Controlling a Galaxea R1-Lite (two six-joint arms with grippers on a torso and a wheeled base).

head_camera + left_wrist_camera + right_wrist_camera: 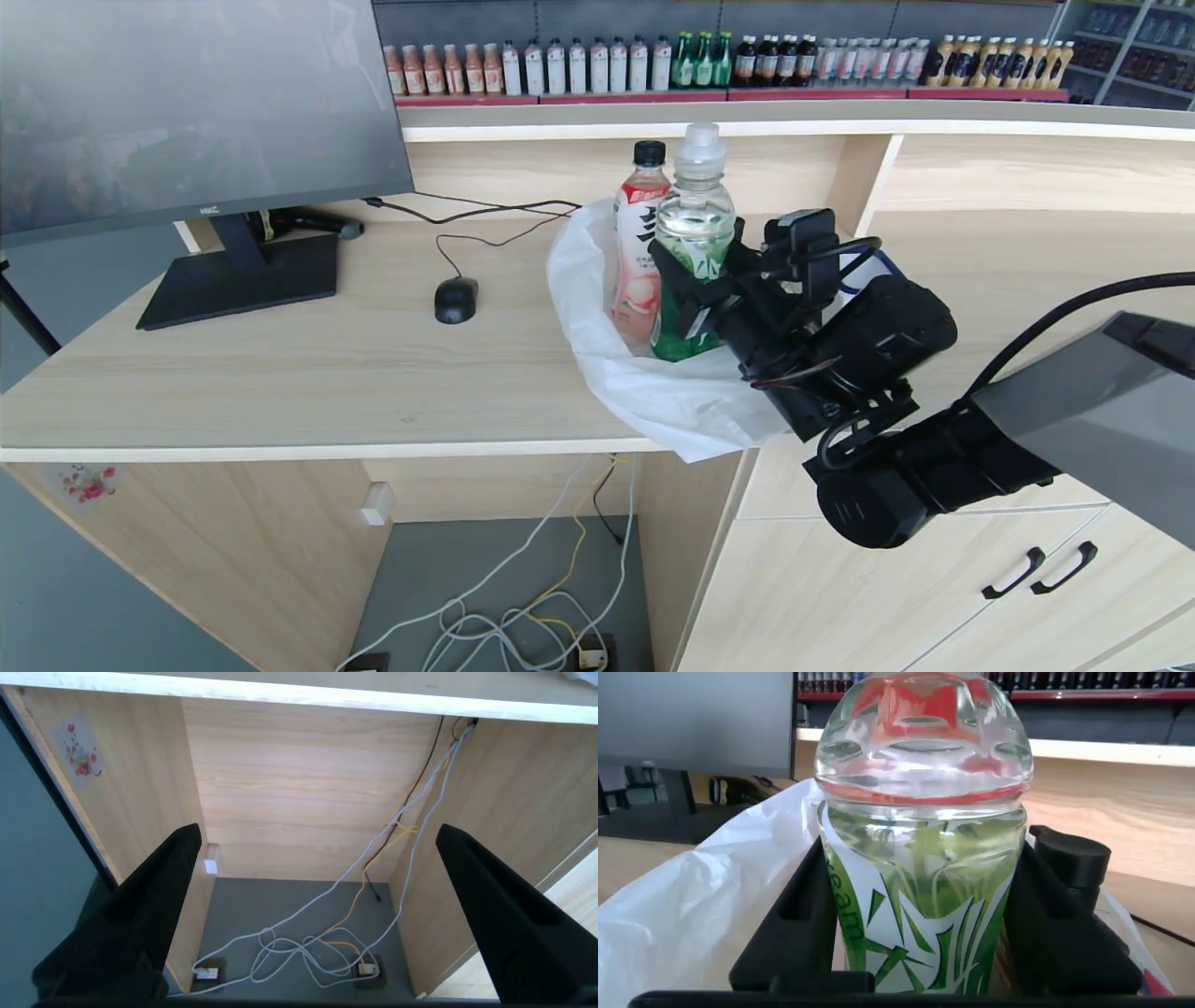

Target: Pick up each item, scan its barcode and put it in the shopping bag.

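Our right gripper (695,280) is clamped on the clear bottle (693,201) at its green, leaf-patterned label, holding it upright in the mouth of the white shopping bag (644,392). Just left of it stands a pink bottle (638,245). The bag overhangs the desk edge (280,448). Our left gripper (318,905) is spread wide in front of the desk, facing the open space below it.

A dark monitor (187,103) stands on the light wooden counter (280,373), at ten o'clock in the head view. A black mouse (456,300) lies at three o'clock from the monitor's foot (243,280). Rows of shelf bottles (728,63) stand at twelve o'clock. Under the counter, at six o'clock, lie loose cables (523,607); a flower sticker (86,483) sits at eight o'clock.
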